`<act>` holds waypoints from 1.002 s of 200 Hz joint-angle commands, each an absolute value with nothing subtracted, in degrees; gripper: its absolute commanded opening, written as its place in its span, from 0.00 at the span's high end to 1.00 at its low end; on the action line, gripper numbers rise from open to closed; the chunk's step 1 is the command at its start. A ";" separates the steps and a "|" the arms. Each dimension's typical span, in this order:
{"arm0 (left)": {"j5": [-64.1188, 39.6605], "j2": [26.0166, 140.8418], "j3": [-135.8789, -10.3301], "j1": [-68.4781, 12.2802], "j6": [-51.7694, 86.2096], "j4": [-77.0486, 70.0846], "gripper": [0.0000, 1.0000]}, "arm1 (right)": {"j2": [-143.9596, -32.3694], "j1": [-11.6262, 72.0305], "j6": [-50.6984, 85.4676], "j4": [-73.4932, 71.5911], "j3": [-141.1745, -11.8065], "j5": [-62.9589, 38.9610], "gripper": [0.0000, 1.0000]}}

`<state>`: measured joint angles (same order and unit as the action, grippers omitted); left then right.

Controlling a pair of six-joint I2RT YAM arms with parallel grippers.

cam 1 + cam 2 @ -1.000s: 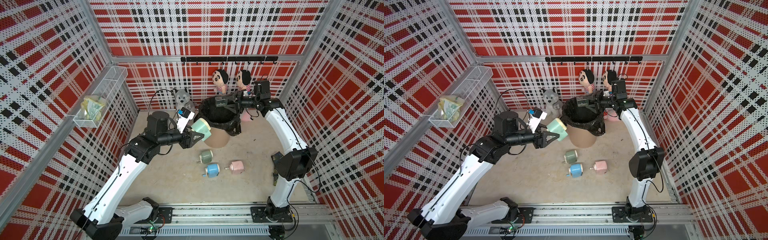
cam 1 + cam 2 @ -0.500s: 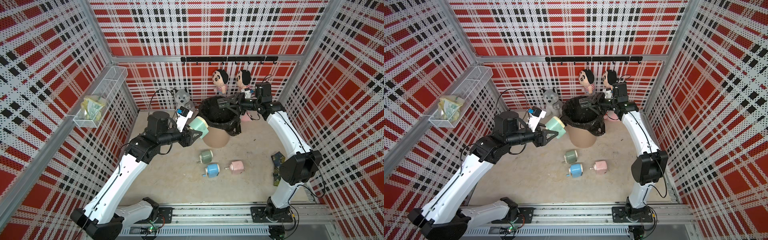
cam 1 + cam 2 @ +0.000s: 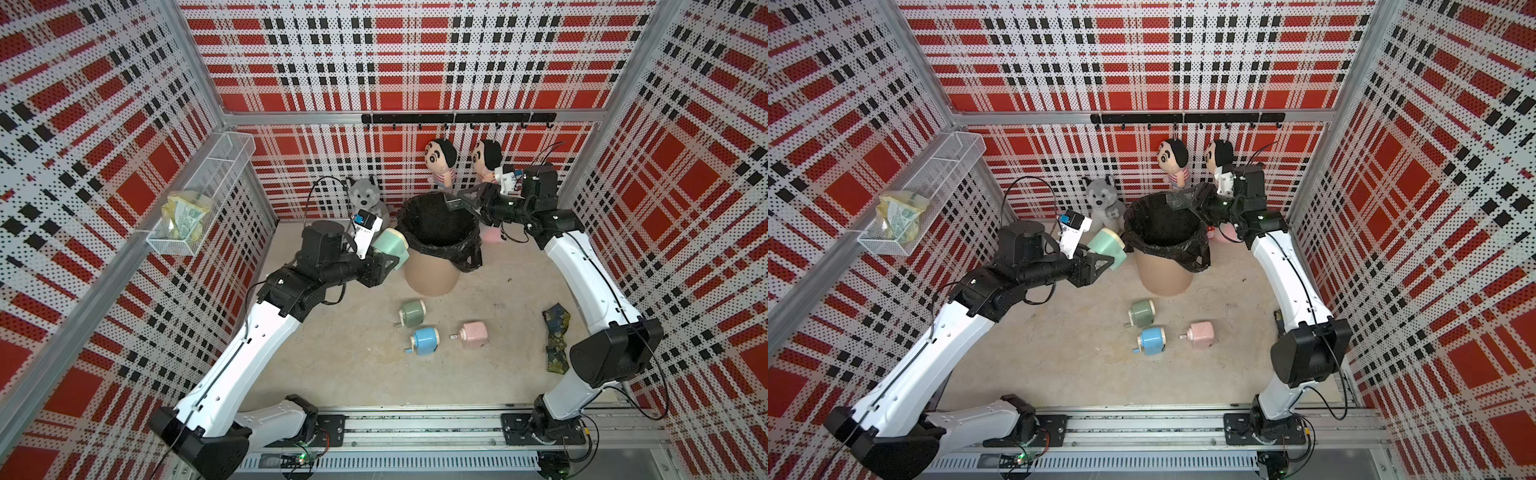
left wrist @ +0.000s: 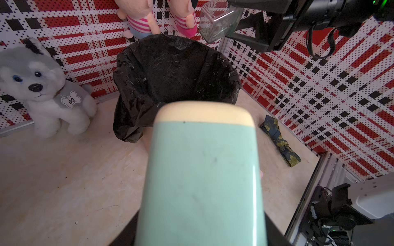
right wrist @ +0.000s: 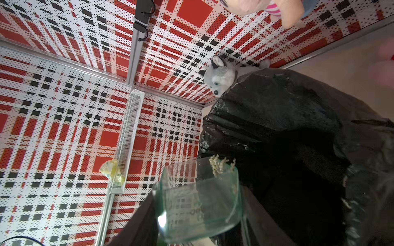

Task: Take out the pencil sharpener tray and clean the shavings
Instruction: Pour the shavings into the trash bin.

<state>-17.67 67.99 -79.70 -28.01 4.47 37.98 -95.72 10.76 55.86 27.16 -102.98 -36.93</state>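
Tray [image 5: 198, 202] tipped over bin: emptying step, by my reading.
The clear tray, clenched in the right jaws, hangs tilted above the far-right rim of the black-lined bin [image 3: 432, 278], so loose shavings [image 5: 219, 166] fall inside; a tuft clings at its lip. The left jaws grasp the mint sharpener body [image 3: 390, 245] just left of the bin, probably held ready for refitting. Three more sharpeners [image 3: 424, 340] lie nearer on the surface [image 3: 353, 353].

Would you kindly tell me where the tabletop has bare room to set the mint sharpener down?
Bare tabletop lies between the left arm and the blue sharpener, toward the front rail; another patch sits between the pink sharpener and the folded cloth. Crowded: around the bin, husky plush and green sharpener.
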 commanded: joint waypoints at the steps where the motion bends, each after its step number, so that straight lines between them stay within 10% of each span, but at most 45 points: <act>1: -17.93 67.84 -79.76 -27.18 4.79 35.95 0.50 | -96.06 9.14 65.44 18.38 -99.03 -42.99 0.50; 59: -19.89 67.76 -79.78 -26.22 5.28 35.60 0.50 | -95.92 10.37 93.74 -8.10 -88.82 -47.09 0.50; 200: -20.66 66.09 -79.37 -25.49 5.45 35.07 0.49 | -97.58 11.84 80.64 21.33 -103.24 -45.66 0.49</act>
<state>-19.55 67.66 -79.22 -25.85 5.34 37.71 -97.73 12.21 81.19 20.05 -102.80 -44.56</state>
